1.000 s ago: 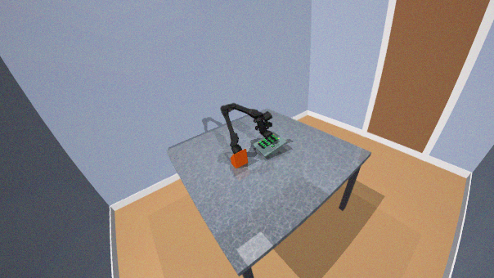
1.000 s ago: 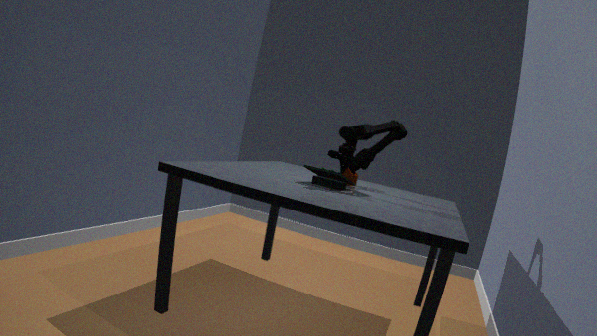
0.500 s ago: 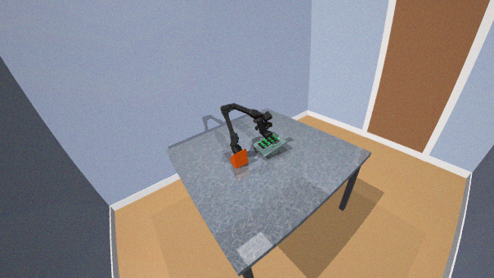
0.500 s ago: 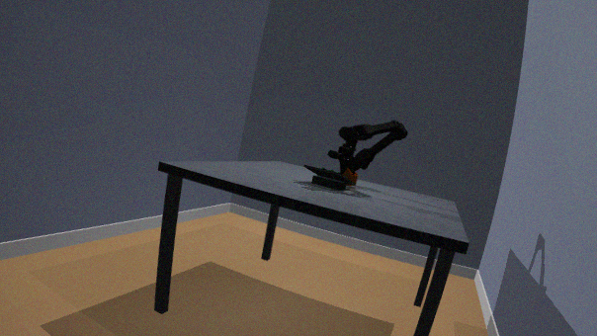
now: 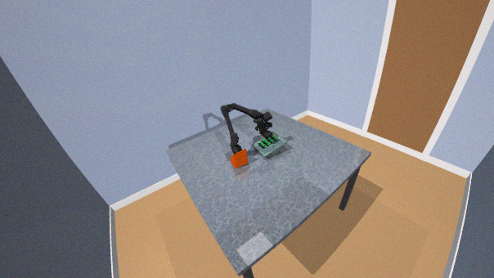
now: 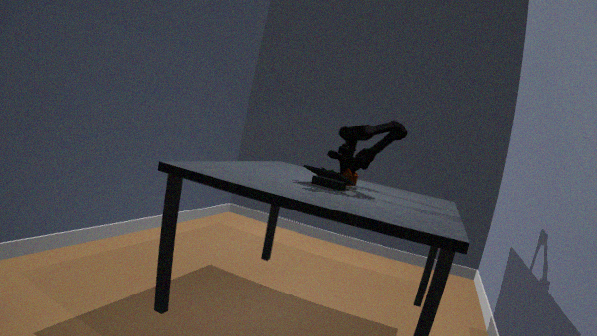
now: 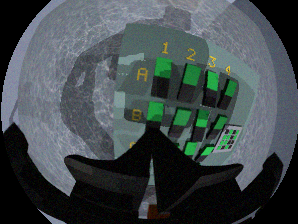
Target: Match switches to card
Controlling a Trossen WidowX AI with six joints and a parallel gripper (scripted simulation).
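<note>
The pale green switch panel (image 5: 267,152) (image 7: 145,39) lies tilted on the table in front of the arm. Its switches have a green far half and a dark near half. In the wrist view, rows A and B show, including switch A1 (image 7: 162,70) and switch B1 (image 7: 155,110); the lower rows are mostly hidden by the fingers. My gripper (image 5: 268,136) (image 7: 152,131) is shut and empty, its tips low over the near half of B1, which they cover; contact cannot be told. The small card (image 7: 229,139) with green and dark squares sits right of the grid.
The orange block (image 5: 240,159) stands at the arm's base, on the near side of the panel; it also shows in the exterior view (image 6: 351,177). A pale rectangle (image 5: 254,248) lies at the table's front corner. The arm's shadow falls left of the panel in the wrist view.
</note>
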